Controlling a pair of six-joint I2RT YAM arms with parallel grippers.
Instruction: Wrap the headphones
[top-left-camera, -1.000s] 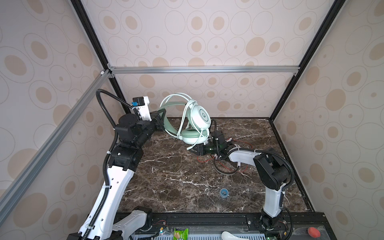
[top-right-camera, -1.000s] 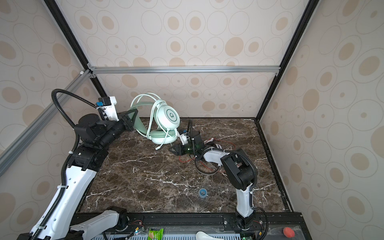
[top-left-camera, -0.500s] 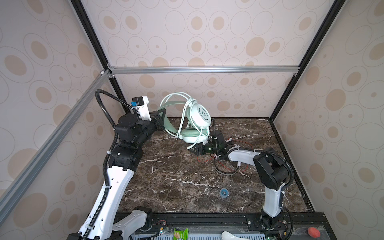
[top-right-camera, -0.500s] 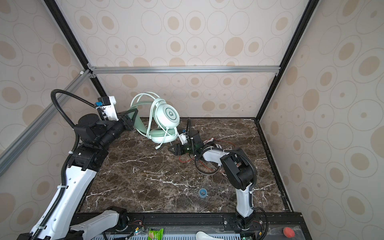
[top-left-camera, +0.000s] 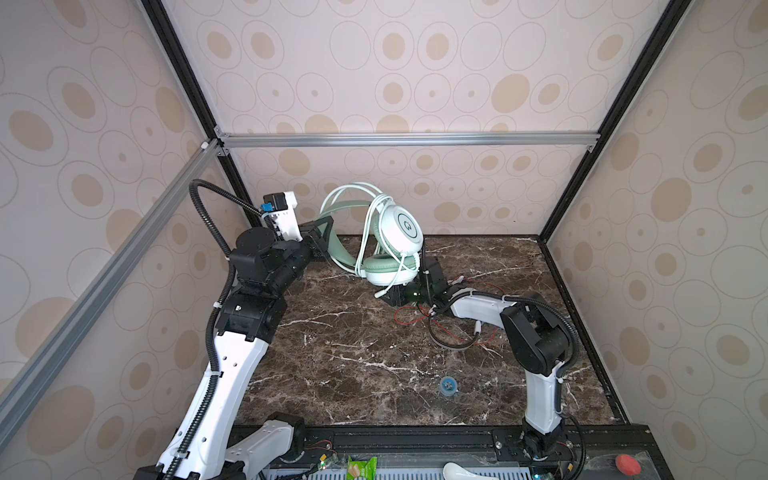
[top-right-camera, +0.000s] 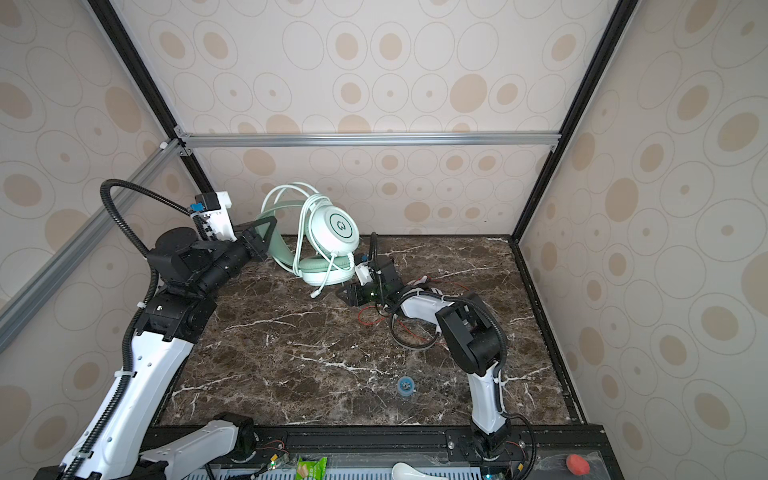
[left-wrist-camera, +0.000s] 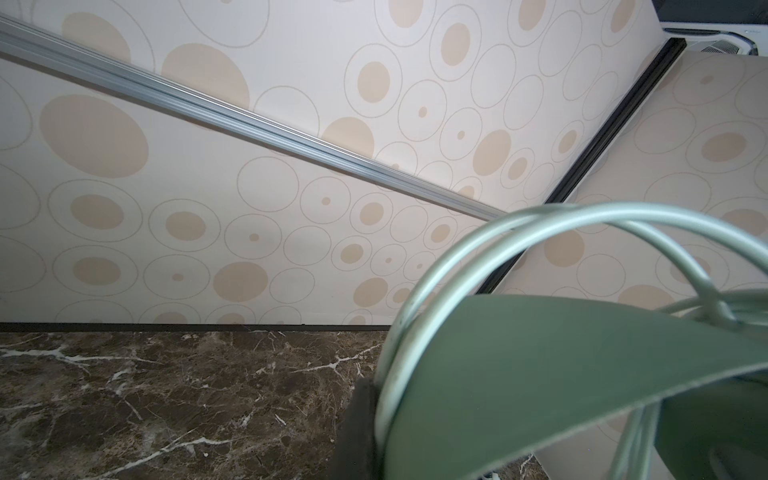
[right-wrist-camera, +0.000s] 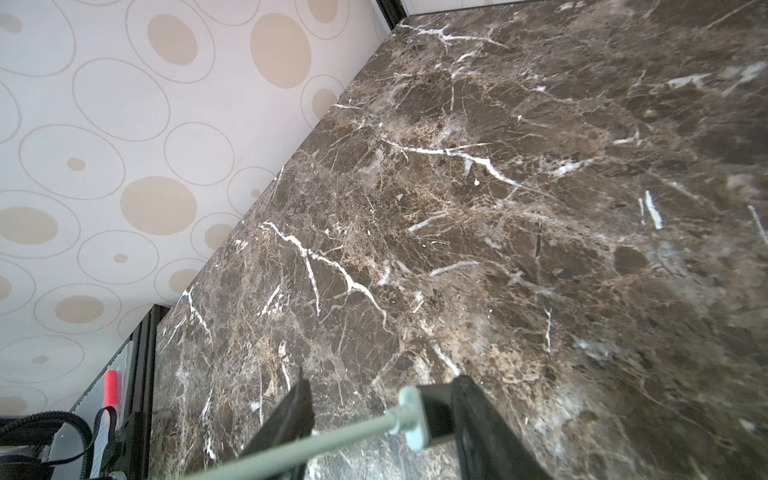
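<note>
The pale mint headphones (top-left-camera: 399, 232) hang above the back of the marble table (top-left-camera: 353, 353). My left gripper (top-left-camera: 326, 235) is shut on their green headband (left-wrist-camera: 540, 374). Mint cord is looped around the band and ear cups. The cord's loose plug end (right-wrist-camera: 411, 419) dangles below the lower ear cup. There it lies between the parted jaws of my right gripper (right-wrist-camera: 384, 397), touching one finger; the gripper is open. The second headphones are mostly hidden under my right arm. Only their thin red cord (top-left-camera: 409, 322) and dark band (top-left-camera: 453, 344) show.
A small blue round object (top-left-camera: 448, 385) lies on the table near the front, right of middle. Patterned walls and black frame posts close in the back and both sides. The right arm's base (top-left-camera: 540, 411) stands at the front right edge.
The right gripper has shifted slightly beneath the lower ear cup. The left arm and the hanging headphones have stayed about still.
</note>
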